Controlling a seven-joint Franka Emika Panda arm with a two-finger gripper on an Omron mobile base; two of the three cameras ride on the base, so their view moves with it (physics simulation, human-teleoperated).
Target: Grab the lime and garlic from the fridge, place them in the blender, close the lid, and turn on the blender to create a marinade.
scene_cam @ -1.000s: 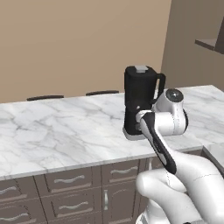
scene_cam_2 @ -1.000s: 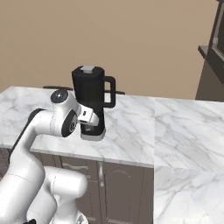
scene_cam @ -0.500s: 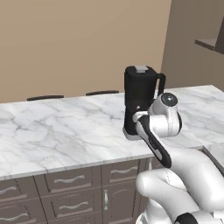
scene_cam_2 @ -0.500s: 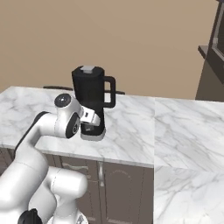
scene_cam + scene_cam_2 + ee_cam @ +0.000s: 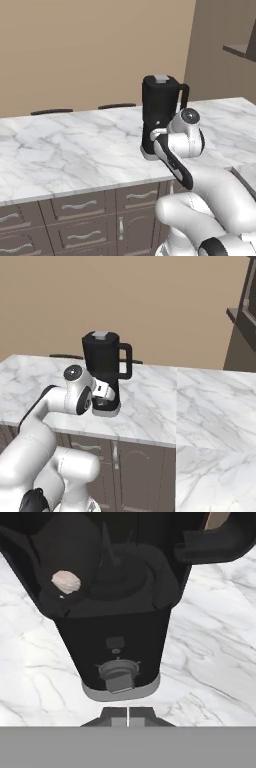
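Note:
The black blender [image 5: 159, 102] stands on the marble counter with its lid [image 5: 161, 79] seated on top, grey cap in the middle. From the right base view the blender [image 5: 102, 356] and lid [image 5: 100, 335] show the same, handle to the right. My gripper [image 5: 105, 404] is low at the blender's black-and-white base, shut with nothing between the fingers. In the hand view the gripper [image 5: 128, 716] has its tips pressed together just below the round knob [image 5: 118, 674] on the base front. A small pale lump [image 5: 65, 582], apparently the garlic, shows in the jug. The lime and fridge are out of view.
The marble counter [image 5: 65, 150] runs left and right of the blender, with its front edge and grey drawers [image 5: 80, 206] below. Two dark flat bars [image 5: 50, 111] lie along the back edge. A brown tall cabinet [image 5: 220, 50] and a dark shelf unit [image 5: 245, 316] stand at the right.
The jaws have closed from partly open to shut. The hand has moved in a little closer to the blender's base. The blender has stayed put.

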